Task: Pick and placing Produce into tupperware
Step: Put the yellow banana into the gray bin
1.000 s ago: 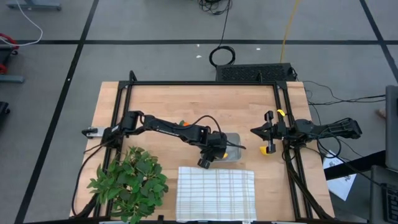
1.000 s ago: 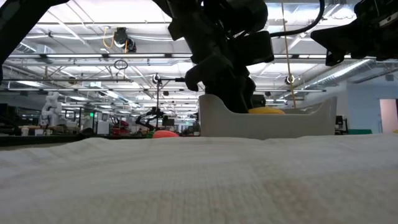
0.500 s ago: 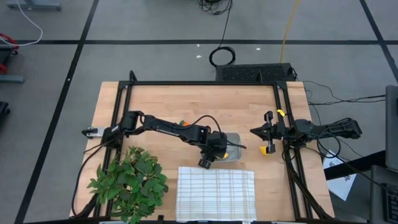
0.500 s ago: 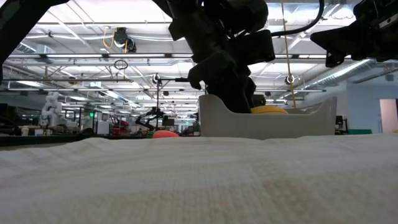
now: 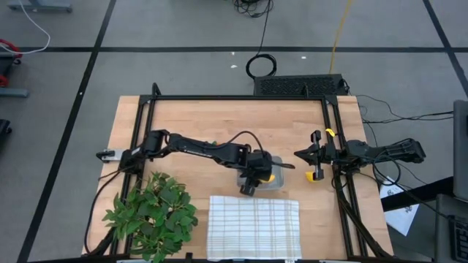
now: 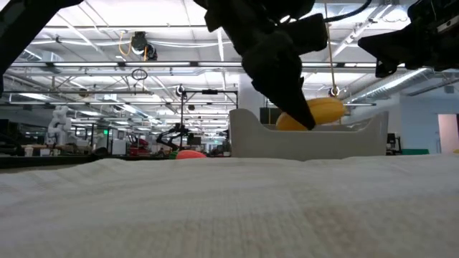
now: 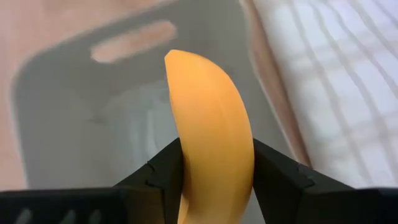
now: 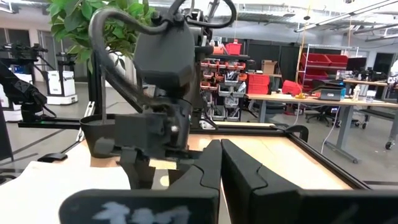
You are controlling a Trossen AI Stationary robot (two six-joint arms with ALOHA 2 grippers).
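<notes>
High view: left gripper (image 5: 252,177) over the tupperware (image 5: 272,174), mid-tabletop toward the front edge; right gripper (image 5: 306,155) idles by the right edge, fingers together; low view: banana (image 6: 315,113) above the container's rim; left wrist view: fingers (image 7: 163,171) clamp the banana mid-length; probably light, rigid, smooth, so grip its middle.

smooth glossy banana (image 7: 211,137), wooden table (image 5: 212,120)

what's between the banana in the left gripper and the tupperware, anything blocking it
Nothing visible. The left gripper is shut on the banana, held just above the tupperware. The left wrist view shows the container's bare grey floor under the fruit. The right gripper waits off to the side, shut.
</notes>
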